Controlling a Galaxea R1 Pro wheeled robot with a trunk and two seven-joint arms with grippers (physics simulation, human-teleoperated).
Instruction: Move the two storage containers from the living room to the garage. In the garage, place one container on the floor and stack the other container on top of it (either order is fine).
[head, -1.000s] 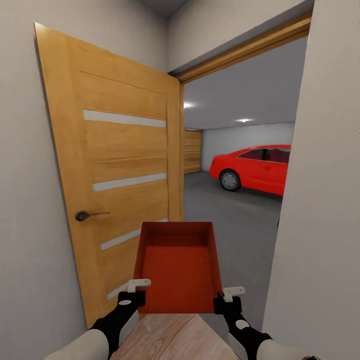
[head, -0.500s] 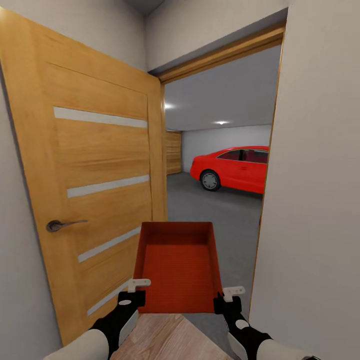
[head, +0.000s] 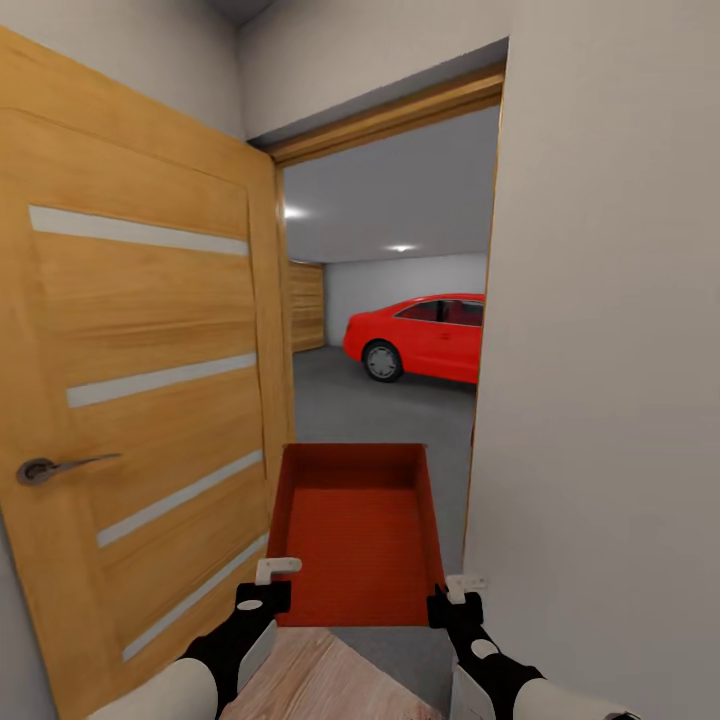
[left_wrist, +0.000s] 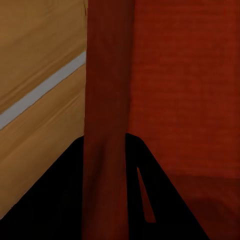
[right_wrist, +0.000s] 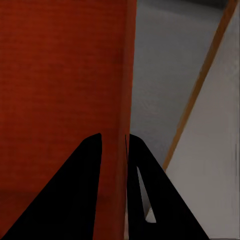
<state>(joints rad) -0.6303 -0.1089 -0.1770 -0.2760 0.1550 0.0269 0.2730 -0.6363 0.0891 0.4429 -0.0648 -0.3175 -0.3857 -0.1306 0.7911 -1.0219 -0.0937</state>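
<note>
Ahead, a shallow orange-red topless plastic bin (head: 355, 530) hangs between both pincers, left pincer (head: 268, 580) and right pincer (head: 455, 592) each pinching a side wall. Beyond them an open wooden plank door (head: 130, 400) flanks the left pincer, a pale wall (head: 600, 350) the right. Farther off stand grey concrete floor (head: 380, 410) and a red car (head: 420, 337).

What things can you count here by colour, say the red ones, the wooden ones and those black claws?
Red things: 2, the storage container and the car.
Wooden doors: 2, the open door and the far plank door.
Black claws: 2, the left gripper and the right gripper, each clamped on a container wall.
Total: 6
</note>
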